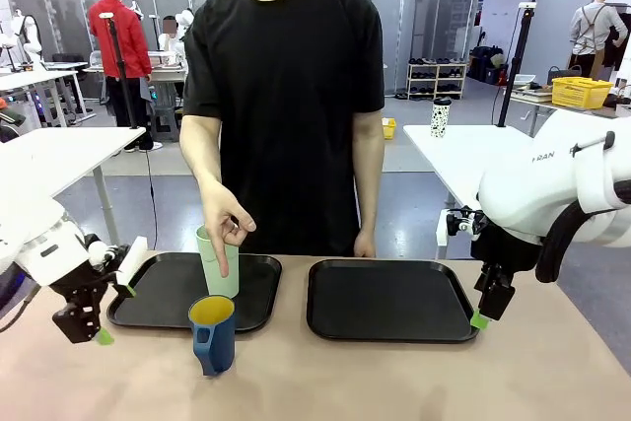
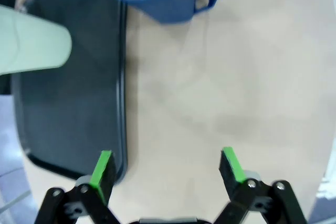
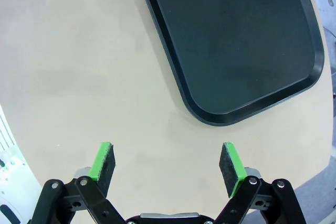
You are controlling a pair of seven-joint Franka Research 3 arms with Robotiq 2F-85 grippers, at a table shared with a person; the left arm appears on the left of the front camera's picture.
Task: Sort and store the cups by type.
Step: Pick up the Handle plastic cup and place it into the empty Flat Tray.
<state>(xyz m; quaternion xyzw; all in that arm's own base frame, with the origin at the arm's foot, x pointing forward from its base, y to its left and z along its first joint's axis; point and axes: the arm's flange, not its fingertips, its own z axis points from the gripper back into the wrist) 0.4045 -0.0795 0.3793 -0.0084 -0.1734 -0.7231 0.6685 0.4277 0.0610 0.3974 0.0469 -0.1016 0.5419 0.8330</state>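
1. Tumbler (image 1: 219,268): tall, pale green, smooth plastic, slightly tapered, no handle. Stands upright on the left tray (image 1: 158,305); a person's hand (image 1: 225,224) rests its fingertips on the rim and side.
2. Mug (image 1: 214,334): shorter, dark blue outside, yellow inside, round mouth, squared loop handle turned toward the robot's side. Stands on the table (image 1: 394,382), just beside the left tray's near rim and near the tumbler.
3. Left tray, right tray (image 1: 389,301): two black rectangular trays with rounded corners, raised lips and a matte finish, side by side and apart.
4. Table: beige, smooth, faintly mottled top.
5. Left gripper (image 2: 167,156): black fingers, green pads, spread wide and holding nothing, above the table beside the left tray's corner.
6. Right gripper (image 3: 168,148): same build, fingers spread wide and holding nothing, above bare tabletop near the right tray's corner.
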